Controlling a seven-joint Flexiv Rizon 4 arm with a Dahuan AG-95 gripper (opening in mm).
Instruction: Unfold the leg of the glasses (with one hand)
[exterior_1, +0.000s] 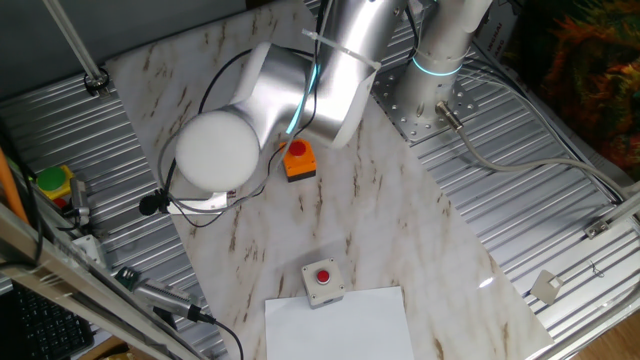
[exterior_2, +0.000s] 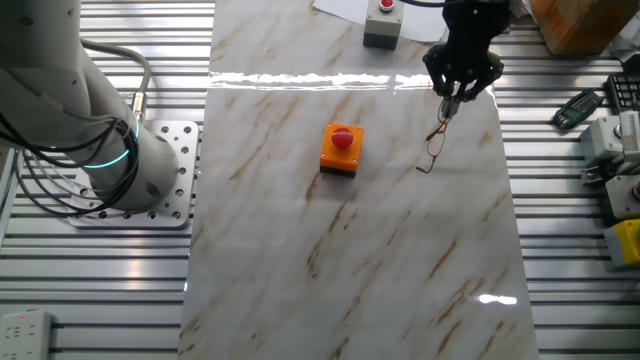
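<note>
the black two-finger claw (exterior_2: 452, 101) hangs over the far right part of the pale marble-patterned tabletop (exterior_2: 350, 250), fingers pointing down and drawn close together on the upper end of the thin dark brown wire-frame glasses (exterior_2: 433, 150); it looks pinched on a thin wire part, most likely a leg, though the wire is too fine to be sure of contact. in the other fixed view the silver arm hides both claw and glasses.

the glasses hang or trail below the claw toward the near side, their lower end at or close to the tabletop, to the right of the orange box with a red button (exterior_2: 341, 149) and well apart from it. their long axis runs roughly far to near, leaning a little left toward the bottom; which end is the lens front i cannot tell.

to do this step well, i judge the grip should stay light on the leg alone, letting the frame's weight or the tabletop hold the front back while the claw swings slowly about the hinge, without jerking or bending the wire.
</note>
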